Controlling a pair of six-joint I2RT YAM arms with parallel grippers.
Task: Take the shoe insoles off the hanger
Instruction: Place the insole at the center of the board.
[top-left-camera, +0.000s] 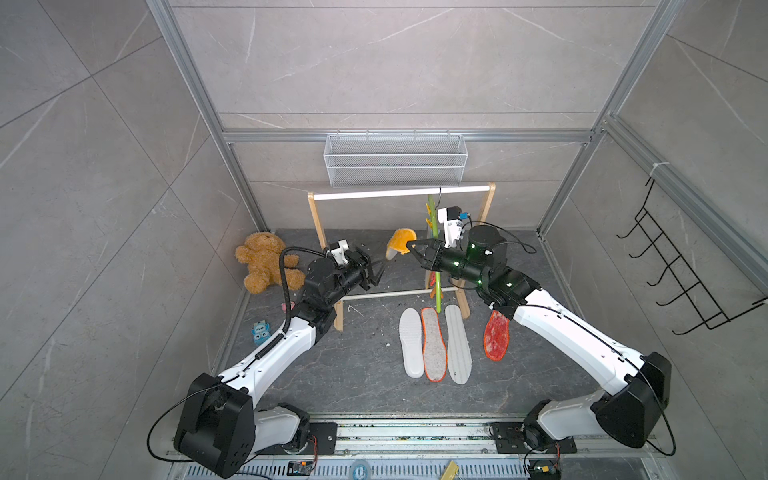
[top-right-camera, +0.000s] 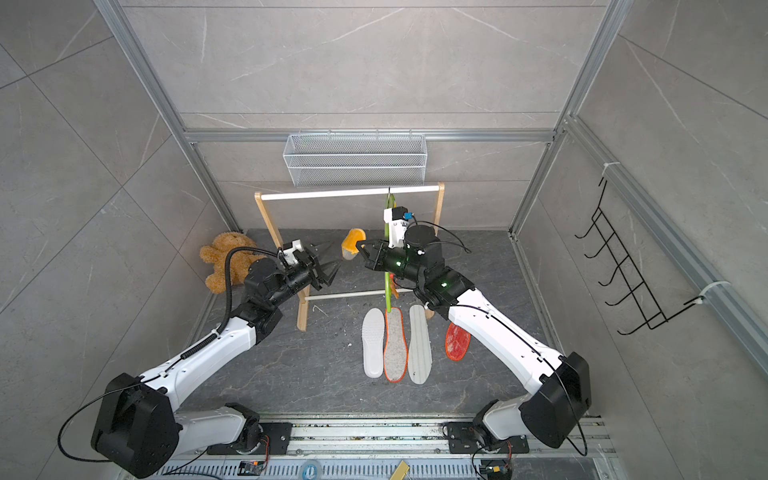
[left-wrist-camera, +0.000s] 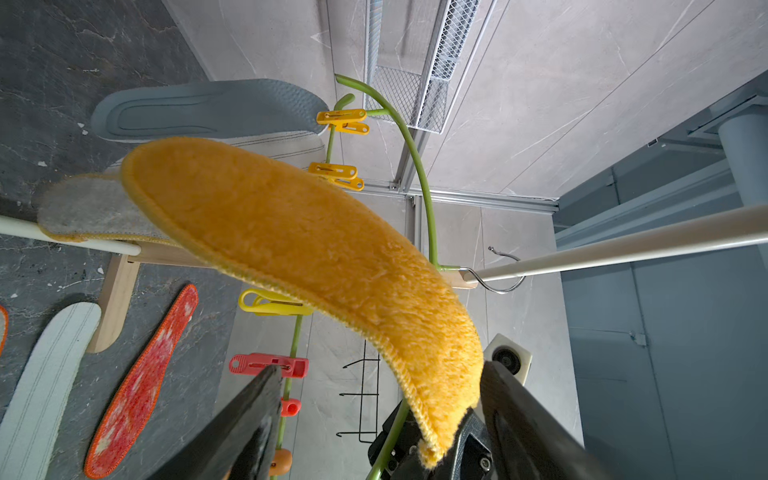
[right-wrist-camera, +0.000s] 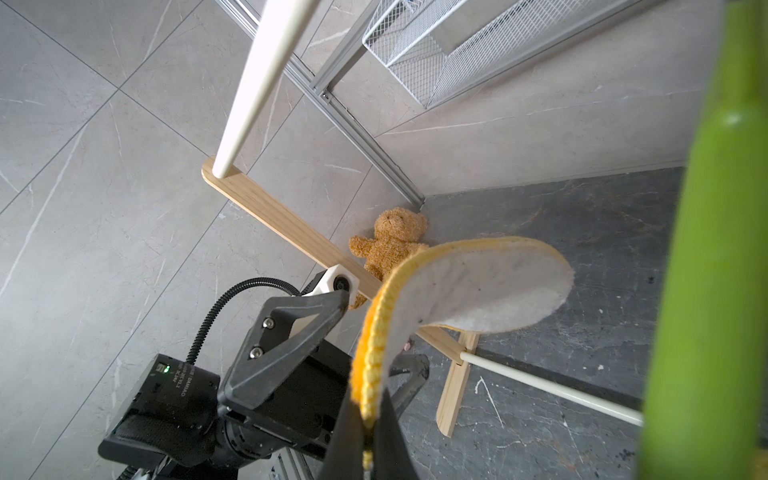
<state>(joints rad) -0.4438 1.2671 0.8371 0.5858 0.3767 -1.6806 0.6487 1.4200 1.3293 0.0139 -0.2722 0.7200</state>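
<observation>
Four insoles lie on the dark stone floor (top-left-camera: 357, 365), open room left of them: white pad (top-left-camera: 410, 343), orange-rimmed grey felt pad (top-left-camera: 433, 345), pale striped pad (top-left-camera: 458, 345), red mesh pad (top-left-camera: 496, 334). Right gripper (top-left-camera: 409, 247) pinches one end of a fuzzy orange-yellow insole (top-left-camera: 400, 243) beside the lime-green plastic hanger (top-left-camera: 438, 299); left gripper (top-left-camera: 379, 274) gapes near its drooping tip.

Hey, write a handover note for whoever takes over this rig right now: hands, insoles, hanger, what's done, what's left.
Right hand: shut on one end of the orange-yellow insole, held in the air, off the hanger.
Left hand: open, empty, close by that insole.
Done: white insole, orange-rimmed grey insole, striped floor insole and red mesh insole lie on the floor.
To do: set the orange-yellow one down; the blue-grey insole, a second striped insole and the felt insole appear still clipped.
</observation>
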